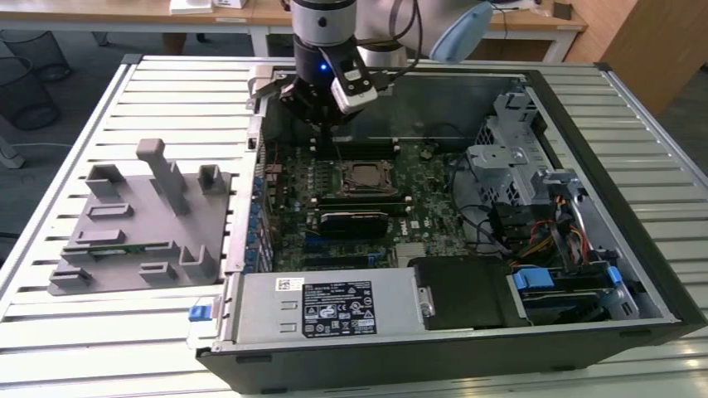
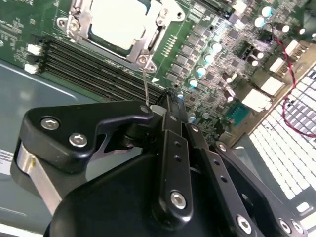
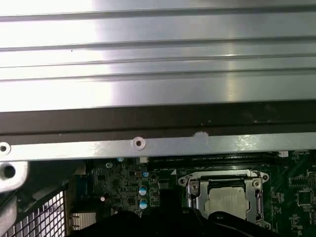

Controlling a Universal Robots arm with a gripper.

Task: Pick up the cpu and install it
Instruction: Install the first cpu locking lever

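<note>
The cpu [image 1: 363, 176] lies flat in the motherboard socket inside the open computer case, its silver top framed by the metal socket plate. Both wrist views show it too: cpu [image 2: 120, 20], cpu [image 3: 228, 200]. My gripper [image 1: 331, 130] hangs over the memory slots just behind the socket, toward the case's back wall. Its black fingers [image 2: 170, 148] come together at one narrow tip, so it looks shut with nothing held. A thin metal socket lever [image 2: 145, 85] rises from the socket corner to just beside the gripper [image 2: 166, 98] tip. I cannot tell whether they touch.
The case wall [image 3: 158, 123] stands close behind the gripper. A heatsink [image 1: 351, 222] sits in front of the socket, with drive cages and cables [image 1: 520, 191] on the exterior view's right. A grey fixture block [image 1: 144, 224] holding a green memory stick lies on the slatted table outside the case.
</note>
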